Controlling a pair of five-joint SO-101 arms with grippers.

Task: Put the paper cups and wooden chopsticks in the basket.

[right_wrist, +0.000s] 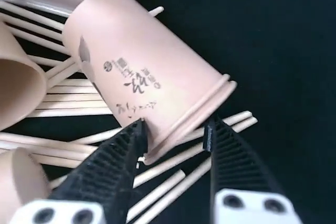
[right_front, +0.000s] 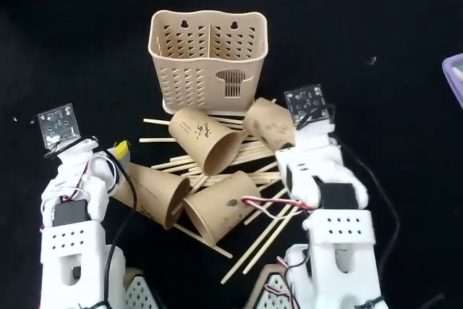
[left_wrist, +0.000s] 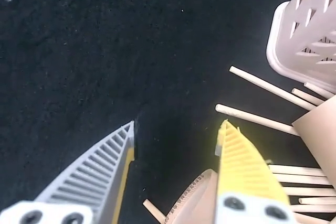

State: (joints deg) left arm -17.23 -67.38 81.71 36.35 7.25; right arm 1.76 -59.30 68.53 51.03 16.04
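Right gripper (right_wrist: pixel 175 125) has its jaws apart, straddling a cup's (right_wrist: pixel 142 72) rim. Left gripper (left_wrist: pixel 177 127) jaws apart too, just over another cup (left_wrist: pixel 191 205). Cups and chopsticks (right_front: pixel 249 153) lie heaped on the counter (right_front: pixel 87 48) before the basket (right_front: pixel 208 56).

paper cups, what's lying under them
Under the four tipped-over paper cups lie scattered wooden chopsticks, on the black table. Their ends stick out on several sides. The stretches beneath the cups are covered, so the full number cannot be counted.
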